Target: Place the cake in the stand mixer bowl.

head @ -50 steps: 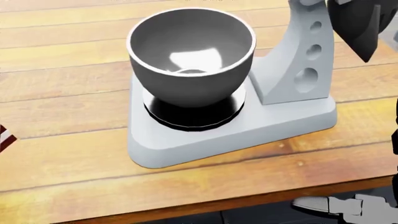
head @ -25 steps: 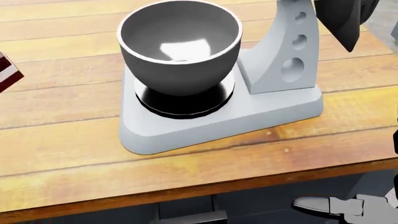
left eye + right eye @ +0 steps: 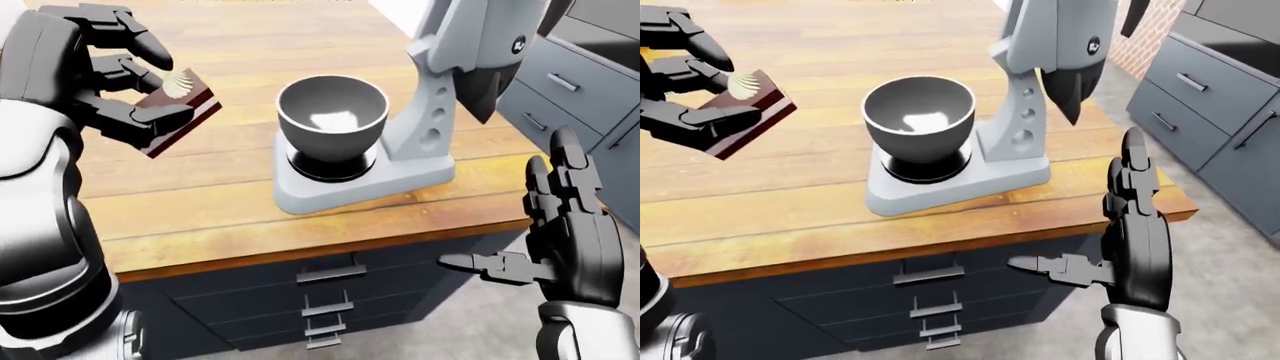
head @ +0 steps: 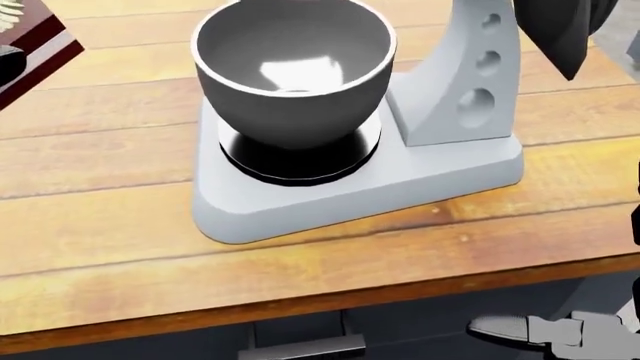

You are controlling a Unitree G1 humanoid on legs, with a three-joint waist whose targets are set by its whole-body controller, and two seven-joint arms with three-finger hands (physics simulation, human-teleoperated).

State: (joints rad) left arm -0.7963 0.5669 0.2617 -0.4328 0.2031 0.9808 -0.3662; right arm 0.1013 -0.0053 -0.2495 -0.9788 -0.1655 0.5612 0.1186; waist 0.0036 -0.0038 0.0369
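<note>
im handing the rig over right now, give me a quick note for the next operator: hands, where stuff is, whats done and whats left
Left hand: shut on the cake, held in the air above the wooden counter, to the left of the mixer in the left-eye view.
Right hand: open and empty, fingers spread, off the counter's near edge on the right.
Stand mixer: on the counter, head tilted up, so the bowl is open from above. The bowl looks empty.
Done: cake picked up.
Left: carry the cake rightward over the bowl, lower it in, release.
</note>
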